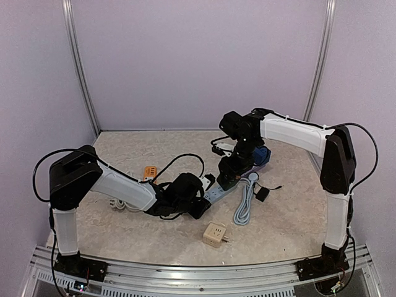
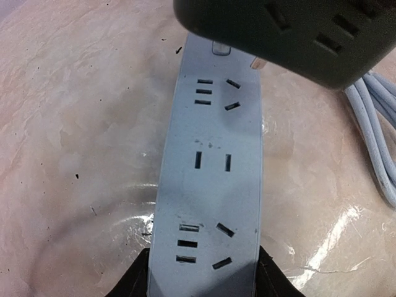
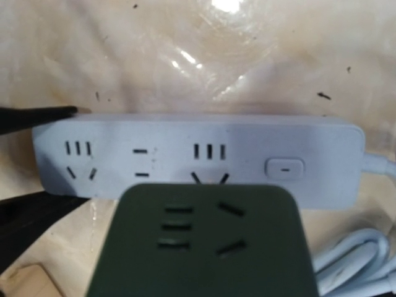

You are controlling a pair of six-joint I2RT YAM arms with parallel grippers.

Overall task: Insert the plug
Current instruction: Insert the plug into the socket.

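Observation:
A light blue power strip (image 1: 215,192) lies on the table. It also shows in the left wrist view (image 2: 210,173) and the right wrist view (image 3: 198,151). My left gripper (image 1: 197,203) is shut on its socket end, with black fingers (image 2: 133,282) against both long sides. My right gripper (image 1: 228,175) holds a dark green cube plug (image 3: 199,242) just above the strip's switch end. The plug also shows in the left wrist view (image 2: 291,31), with a metal prong (image 2: 255,62) under it, near the strip's switch (image 3: 284,167). The right gripper's own fingers are hidden.
The strip's white cable (image 1: 245,203) lies coiled to its right, with a small black plug (image 1: 262,193) beside it. A beige cube adapter (image 1: 214,234) sits near the front. An orange object (image 1: 149,171) and another white cable (image 1: 119,203) lie to the left. A blue object (image 1: 263,154) is behind the right gripper.

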